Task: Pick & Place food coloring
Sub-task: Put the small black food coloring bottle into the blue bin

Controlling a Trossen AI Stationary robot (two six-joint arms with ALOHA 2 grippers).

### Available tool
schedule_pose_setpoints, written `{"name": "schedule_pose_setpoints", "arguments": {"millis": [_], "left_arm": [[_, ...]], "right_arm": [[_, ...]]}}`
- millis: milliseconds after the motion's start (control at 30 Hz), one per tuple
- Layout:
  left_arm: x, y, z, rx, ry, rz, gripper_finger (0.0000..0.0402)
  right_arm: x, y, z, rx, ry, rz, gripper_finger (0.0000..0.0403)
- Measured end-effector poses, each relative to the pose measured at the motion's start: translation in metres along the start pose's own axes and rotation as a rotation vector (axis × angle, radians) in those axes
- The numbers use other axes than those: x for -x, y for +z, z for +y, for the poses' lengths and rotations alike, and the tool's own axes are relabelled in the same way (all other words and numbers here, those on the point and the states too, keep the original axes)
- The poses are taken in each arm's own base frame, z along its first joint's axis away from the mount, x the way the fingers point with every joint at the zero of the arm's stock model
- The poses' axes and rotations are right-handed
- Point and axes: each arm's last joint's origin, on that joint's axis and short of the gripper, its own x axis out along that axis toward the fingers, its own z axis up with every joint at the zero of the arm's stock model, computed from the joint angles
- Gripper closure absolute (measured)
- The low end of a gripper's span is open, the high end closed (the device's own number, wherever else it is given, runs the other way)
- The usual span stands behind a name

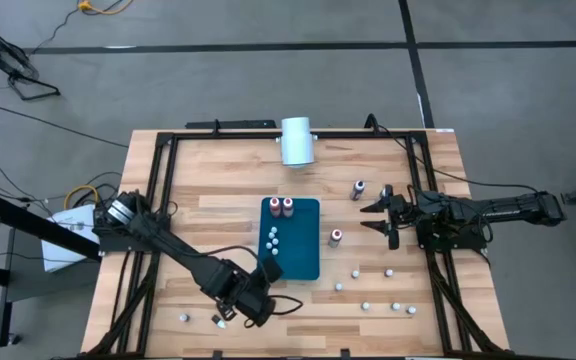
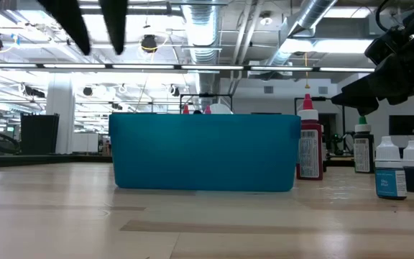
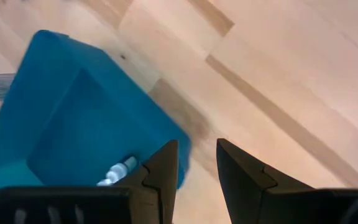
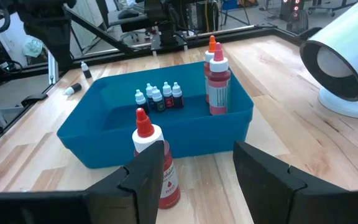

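A teal tray sits mid-table. Inside it two tall red food coloring bottles stand at the far end, and several tiny ones cluster in the middle. My left gripper hangs open over the tray's near left corner, pointing steeply down, with nothing between its fingers. My right gripper waits open at the table's right side, level, facing the tray. A red bottle stands on the table just ahead of it, untouched. More bottles stand loose on the table.
A large white cylinder lies at the far edge. Tiny bottles are scattered at the near right and near left. In the low view a red bottle, a dark one and small ones stand right of the tray.
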Motion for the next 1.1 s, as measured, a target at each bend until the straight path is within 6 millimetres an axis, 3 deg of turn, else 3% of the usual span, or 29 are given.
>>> {"name": "schedule_pose_setpoints", "arguments": {"millis": [633, 1100], "left_arm": [[0.019, 0.009, -0.073, 0.083, -0.055, 0.038, 0.0299], [0.034, 0.004, -0.12, 0.336, -0.061, 0.11, 0.0299]], "right_arm": [[0.0, 0.0, 0.0, 0.0, 0.0, 0.0, 0.0219], [0.0, 0.0, 0.0, 0.0, 0.001, 0.0, 0.0219]]}}
